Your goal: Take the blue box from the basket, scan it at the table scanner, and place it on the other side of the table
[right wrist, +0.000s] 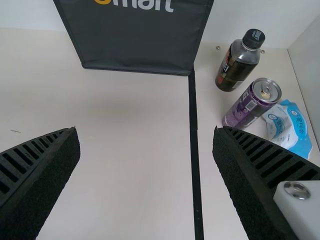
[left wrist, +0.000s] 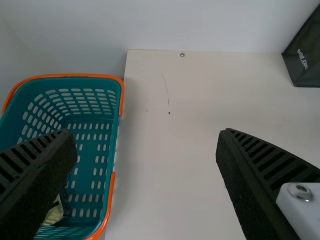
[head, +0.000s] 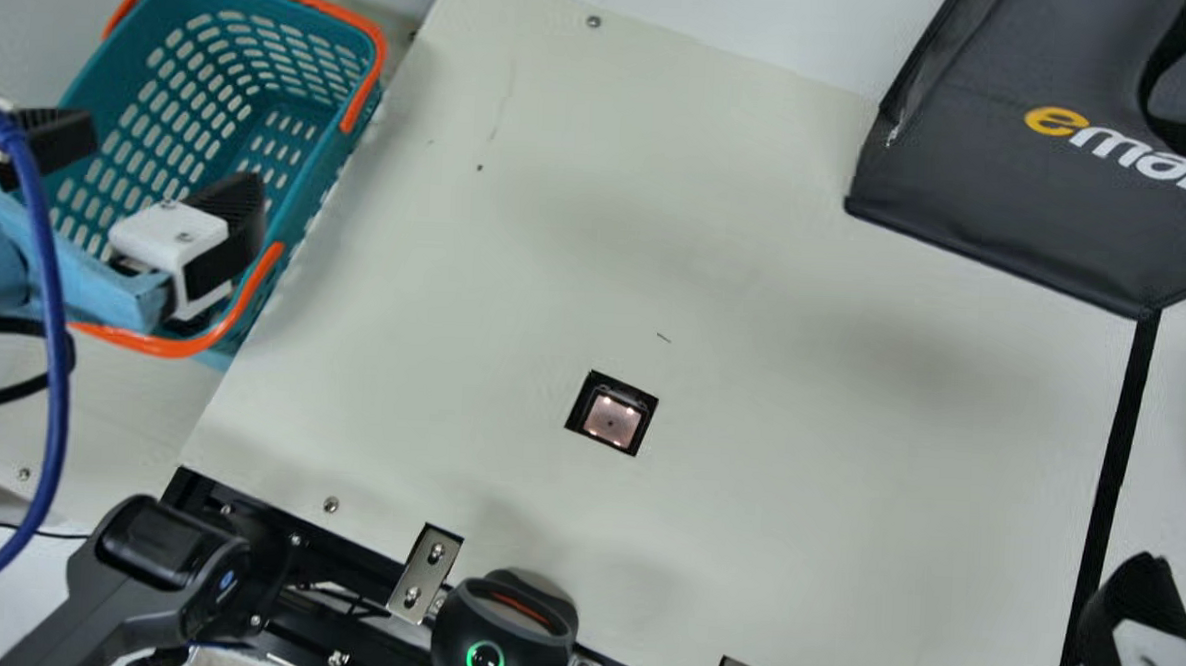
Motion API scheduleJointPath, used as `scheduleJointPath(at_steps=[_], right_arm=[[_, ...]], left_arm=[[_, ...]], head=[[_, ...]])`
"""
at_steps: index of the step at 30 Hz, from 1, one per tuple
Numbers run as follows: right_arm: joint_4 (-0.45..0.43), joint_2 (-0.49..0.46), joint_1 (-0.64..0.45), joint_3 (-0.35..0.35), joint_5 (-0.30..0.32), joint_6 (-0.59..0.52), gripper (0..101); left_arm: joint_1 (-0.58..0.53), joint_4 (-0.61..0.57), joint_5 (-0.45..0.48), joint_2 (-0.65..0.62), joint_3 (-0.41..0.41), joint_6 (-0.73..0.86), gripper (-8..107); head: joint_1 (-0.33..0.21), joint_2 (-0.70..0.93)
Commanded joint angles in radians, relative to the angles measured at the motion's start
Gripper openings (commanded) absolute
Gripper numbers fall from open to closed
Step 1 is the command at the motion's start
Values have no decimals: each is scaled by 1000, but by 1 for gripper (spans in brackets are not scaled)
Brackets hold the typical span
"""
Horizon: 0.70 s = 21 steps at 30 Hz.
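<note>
L. gripper (head: 150, 169): released, ribbed fingers spread wide, above the basket in main view; in L. wrist view one finger overlaps basket, the other overlaps tabletop. R. gripper (head: 1138, 609): released, fingers spread wide, at main view's lower R. corner, by the black strip (head: 1121, 436); in R. wrist view strip runs betw. the fingers. Basket (head: 304, 185), teal, perforated, orange handles: alongside table's L. edge. Item (left wrist: 53, 214), pale-faced, part-hidden by a finger: in basket, low, nr. the wall toward the arms; can't tell if it's the blue box, so box's spot can't be told. Table (head: 757, 240), cream: broad open surface betw. basket & strip, room for sideways travel. Table scanner (head: 610, 421), sq. window, lit: set in tabletop, toward near edge. Device (head: 505, 634), dk., rounded, green ring lit: at near edge, nr. metal brackets. Bag (head: 980, 180), dk. grey: far R. part of table, lower corner meeting strip. Beyond strip, R. side: bottle (right wrist: 239, 62), dk. cap; can (right wrist: 251, 104), purple, just beside packet (right wrist: 290, 127), blue & wht.
</note>
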Motion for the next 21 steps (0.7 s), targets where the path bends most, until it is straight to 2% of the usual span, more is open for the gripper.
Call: scheduleJointPath(at_steps=[1,15,21], right_arm=[[0,0,0,0,0,0,95],[0,0,0,0,0,0,95],[0,0,0,0,0,0,95]], left_arm=[[0,0,0,0,0,0,90],[2,1,1,0,0,-4,90],[49,14,-9,9,1,-38,90]], head=[[-29,2],[-29,2],[-29,2]])
